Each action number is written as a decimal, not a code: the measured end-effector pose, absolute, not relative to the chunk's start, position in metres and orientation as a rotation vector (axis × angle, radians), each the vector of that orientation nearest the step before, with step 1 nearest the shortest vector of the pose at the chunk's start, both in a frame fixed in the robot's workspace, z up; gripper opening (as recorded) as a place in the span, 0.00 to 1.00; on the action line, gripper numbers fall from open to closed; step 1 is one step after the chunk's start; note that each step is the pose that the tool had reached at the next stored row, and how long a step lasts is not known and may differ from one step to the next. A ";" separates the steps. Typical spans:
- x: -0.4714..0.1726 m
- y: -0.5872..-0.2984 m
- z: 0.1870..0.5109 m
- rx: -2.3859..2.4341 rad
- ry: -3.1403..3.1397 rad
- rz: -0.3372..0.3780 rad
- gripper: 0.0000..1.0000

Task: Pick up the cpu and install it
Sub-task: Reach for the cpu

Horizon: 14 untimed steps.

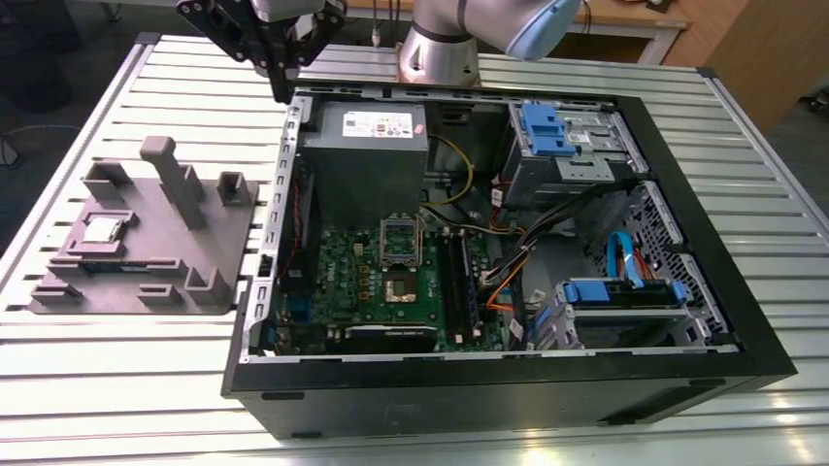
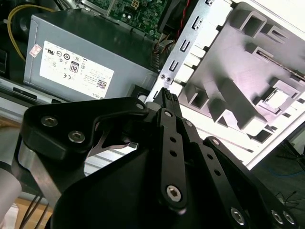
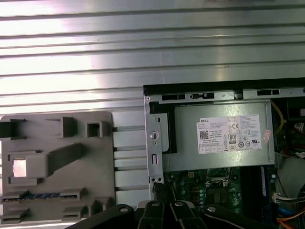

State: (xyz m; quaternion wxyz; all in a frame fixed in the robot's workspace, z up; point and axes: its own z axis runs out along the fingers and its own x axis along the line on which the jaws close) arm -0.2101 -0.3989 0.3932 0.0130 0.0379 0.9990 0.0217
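The cpu (image 1: 101, 230) lies flat in a shallow square seat on the grey fixture block (image 1: 194, 248), toward the exterior view's left, its pale metal top facing up; it shows too in the first wrist view (image 3: 19, 167) and the second wrist view (image 2: 279, 98). It looks light, stiff and thin, with a smooth top that would give little grip. Its underside is likely delicate, so the sensible hold is across two opposite edges, kept level, and not on the faces. The seat's low walls stand close around it, and the block's upright posts (image 1: 162, 165) rise just beside it, so room for fingers looks tight. The gripper (image 1: 279, 94) hangs well apart from the chip, above the far corner of the computer case (image 1: 287, 194), near the power supply (image 1: 367, 146). Its fingers meet at the tips with nothing between them. The case's metal side wall stands between the block and the green motherboard (image 1: 344, 282), where the dark socket (image 1: 403, 285) sits clear of the cables. The slatted table (image 1: 130, 388) around the block gives open room.
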 end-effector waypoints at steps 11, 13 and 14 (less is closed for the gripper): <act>-0.213 -0.399 0.393 0.118 3.112 0.068 0.10; -0.214 -0.399 0.393 0.118 3.113 0.068 0.10; -0.214 -0.399 0.393 0.118 3.112 0.068 0.10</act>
